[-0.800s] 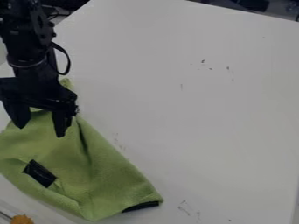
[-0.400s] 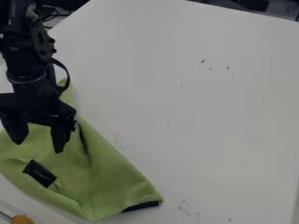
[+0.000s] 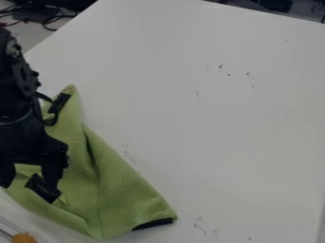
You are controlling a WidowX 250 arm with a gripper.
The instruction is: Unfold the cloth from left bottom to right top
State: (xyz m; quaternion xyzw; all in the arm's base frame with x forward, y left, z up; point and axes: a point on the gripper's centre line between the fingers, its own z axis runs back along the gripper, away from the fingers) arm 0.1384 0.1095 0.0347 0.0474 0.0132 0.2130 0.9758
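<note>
Lying creased and partly folded at the lower left of a white surface (image 3: 209,118): a soft green fabric cloth (image 3: 117,190), tapering to a narrow tip at its upper end, with a black strip (image 3: 60,102) near that tip, a black patch (image 3: 43,188) toward its lower left and a black edging (image 3: 153,223) at the lower right corner; over its lower-left part, close to the black patch, a black two-finger gripper (image 3: 29,186), pointing down, with fingers (image 3: 52,173) parted and grasping nothing.

Expect very little weight and almost no stiffness; expect draping and creasing rather than a rigid lift, with a slightly fuzzy texture likely to grip well and no real risk of breakage; beware of pinching two layers at once and so dragging the whole cloth instead of opening the fold. Take hold at the lower left, by the black patch, probably a mark for the free corner; close on the top layer only, going low enough to catch fabric without scraping the surface; then lift gently and carry toward the upper right, low and slow, laying the fabric flat; avoid grabbing mid-cloth, for fear of bunching.
</note>
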